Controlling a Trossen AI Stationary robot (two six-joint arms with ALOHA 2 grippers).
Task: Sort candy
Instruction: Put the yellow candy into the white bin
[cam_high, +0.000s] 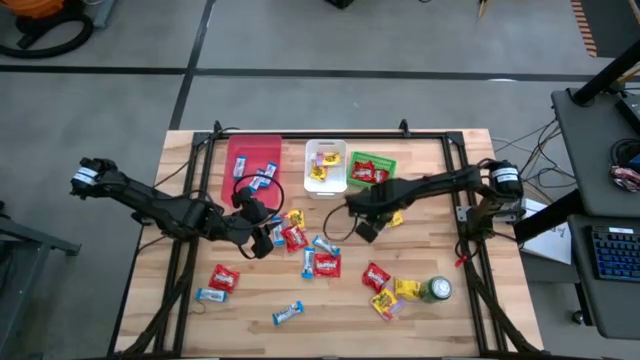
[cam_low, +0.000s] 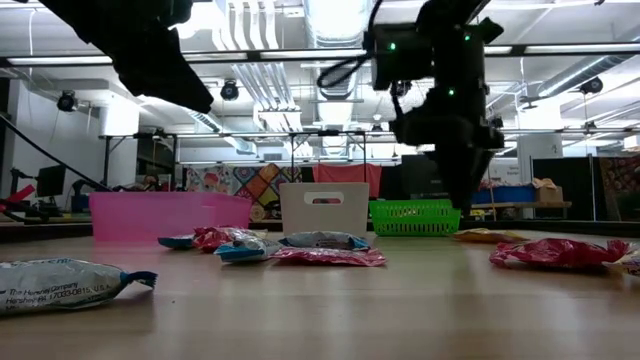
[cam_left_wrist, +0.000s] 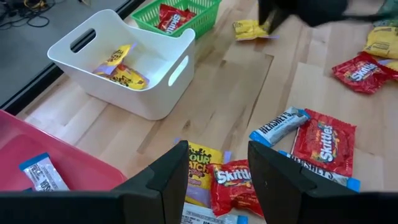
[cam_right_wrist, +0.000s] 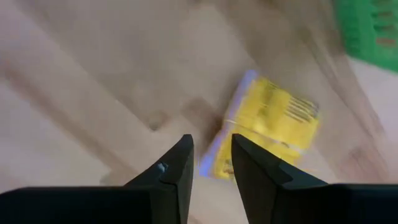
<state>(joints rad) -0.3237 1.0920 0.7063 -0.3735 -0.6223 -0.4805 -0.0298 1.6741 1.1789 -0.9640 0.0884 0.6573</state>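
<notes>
Red, yellow, blue candy (cam_high: 312, 262) mostly unsorted, strewn across tabletop (cam_high: 440, 240) below white bin (cam_high: 326, 166). Few pieces binned. Left gripper (cam_high: 262, 235) fingers spread over loose pile; right gripper (cam_high: 364, 229) fingers parted, empty, above yellow packet (cam_right_wrist: 267, 126).

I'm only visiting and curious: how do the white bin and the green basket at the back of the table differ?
The white bin has solid walls and holds yellow packets; the green basket has mesh walls and holds red packets. The white bin looks taller in the low view. Both are open-topped and stand side by side.
</notes>
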